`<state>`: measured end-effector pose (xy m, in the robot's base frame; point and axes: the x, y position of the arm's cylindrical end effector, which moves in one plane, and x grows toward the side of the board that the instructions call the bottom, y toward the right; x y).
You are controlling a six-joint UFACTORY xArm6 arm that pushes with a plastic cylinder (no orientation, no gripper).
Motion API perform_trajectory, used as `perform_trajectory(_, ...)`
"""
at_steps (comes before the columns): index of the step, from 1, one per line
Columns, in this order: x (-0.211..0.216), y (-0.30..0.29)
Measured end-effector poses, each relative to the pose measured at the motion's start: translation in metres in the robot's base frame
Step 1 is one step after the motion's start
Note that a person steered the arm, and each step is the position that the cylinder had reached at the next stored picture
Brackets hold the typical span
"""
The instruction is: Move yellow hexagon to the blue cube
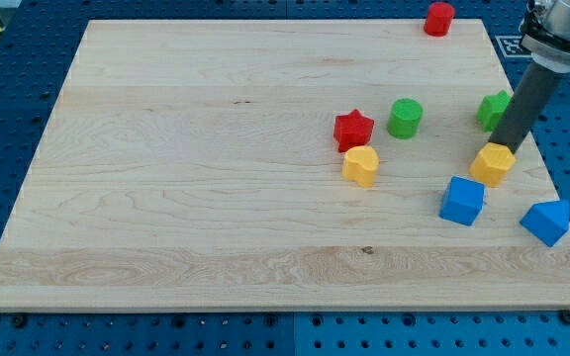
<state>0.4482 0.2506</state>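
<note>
My tip (504, 148) is pressing against the yellow hexagon's (492, 164) upper edge — no jaws to close; the hexagon, probably light, rigid and slide-prone, is sitting just above-right of the blue cube (462, 201).

My tip (508, 149) against the yellow hexagon's (491, 164) top-right edge, blue cube (462, 201) just below-left.

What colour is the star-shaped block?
Red: the star block, seen plainly in the camera view.
</note>
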Motion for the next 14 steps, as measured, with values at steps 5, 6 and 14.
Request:
perform_trajectory(5, 0.03, 0.037)
perform_trajectory(6, 0.031, 0.03)
perform_trajectory(14, 0.03, -0.007)
